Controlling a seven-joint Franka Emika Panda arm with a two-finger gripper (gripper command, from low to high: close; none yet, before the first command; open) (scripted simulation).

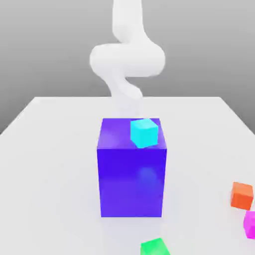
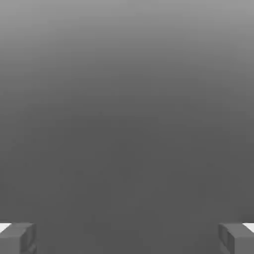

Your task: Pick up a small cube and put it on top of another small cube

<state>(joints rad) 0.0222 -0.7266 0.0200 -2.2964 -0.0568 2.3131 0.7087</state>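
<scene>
The small magenta cube (image 1: 250,224) lies on the white table at the exterior view's right edge, partly cut off. The small green cube (image 1: 155,247) sits at the table's front, just in front of the big blue-purple block, with its lower part cut off. The two cubes are apart. The white arm (image 1: 127,60) rises behind the block, far from both cubes. In the hand view my gripper (image 2: 127,238) is open: its two grey fingertips (image 2: 17,238) stand wide apart with nothing between them, facing a plain grey background.
A tall blue-purple block (image 1: 132,174) stands mid-table with a cyan cube (image 1: 144,132) on its top. An orange cube (image 1: 242,195) rests just behind the magenta one. The white table (image 1: 50,164) spreads wide to the exterior view's left.
</scene>
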